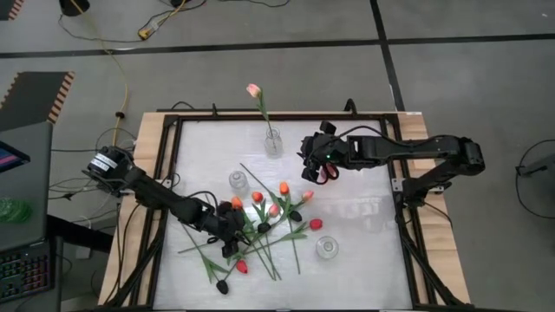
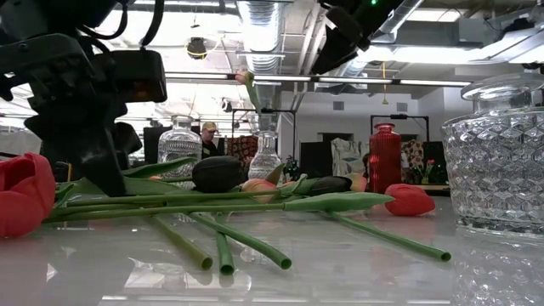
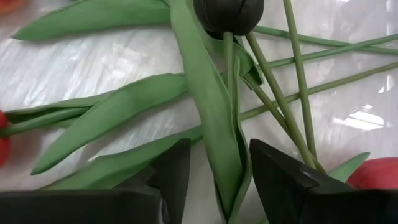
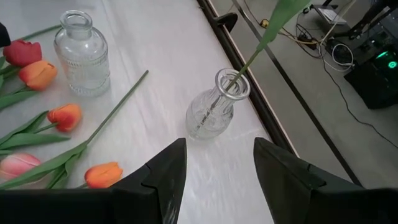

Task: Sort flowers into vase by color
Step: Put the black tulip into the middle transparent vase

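Observation:
Several tulips (image 1: 269, 221) lie in a crossed pile on the white table, with orange, pink, red and black heads. My left gripper (image 1: 232, 232) is low over the pile and open. In the left wrist view its fingers (image 3: 280, 180) stand either side of the leaf and stem (image 3: 227, 168) of a black tulip (image 3: 227, 12) without touching them. One pink tulip (image 1: 253, 89) stands with its stem in a glass vase (image 1: 273, 143) near the far edge. My right gripper (image 1: 310, 166) hovers open beside that vase (image 4: 214, 111).
An empty glass vase (image 1: 238, 182) stands left of the pile, and another (image 1: 326, 247) stands near the right front. Loose red heads (image 1: 242, 266) and a black head (image 1: 223, 286) lie toward the near edge. A dark frame (image 1: 403, 217) rims the table.

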Controlling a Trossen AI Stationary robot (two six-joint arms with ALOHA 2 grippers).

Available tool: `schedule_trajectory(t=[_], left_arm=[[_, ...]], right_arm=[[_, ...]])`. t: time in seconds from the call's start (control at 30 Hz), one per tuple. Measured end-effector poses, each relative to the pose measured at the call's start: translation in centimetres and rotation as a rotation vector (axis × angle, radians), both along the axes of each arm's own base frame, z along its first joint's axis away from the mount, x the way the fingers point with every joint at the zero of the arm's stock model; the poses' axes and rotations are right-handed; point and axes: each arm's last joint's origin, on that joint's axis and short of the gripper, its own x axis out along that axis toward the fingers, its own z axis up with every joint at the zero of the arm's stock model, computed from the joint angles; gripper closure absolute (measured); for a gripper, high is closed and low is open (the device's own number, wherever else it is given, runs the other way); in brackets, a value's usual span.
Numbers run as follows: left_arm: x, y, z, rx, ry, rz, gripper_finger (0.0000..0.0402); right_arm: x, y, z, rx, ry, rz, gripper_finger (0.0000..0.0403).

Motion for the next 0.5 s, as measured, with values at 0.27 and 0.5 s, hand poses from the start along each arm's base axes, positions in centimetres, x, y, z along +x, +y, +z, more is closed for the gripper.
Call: schedule_trajectory(t=[0.27, 0.5], left_arm=[[-0.01, 0.01, -0.01, 0.0, 0.002, 0.0, 0.0324], [-0.04, -0.09, -0.02, -0.04, 0.016, 0.0, 0.0371]], right_arm=[[-0.03, 0.0, -0.03, 0.0, 0.004, -0.001, 0.019], [-0.02, 0.0, -0.02, 0.001, 0.003, -0.001, 0.019]])
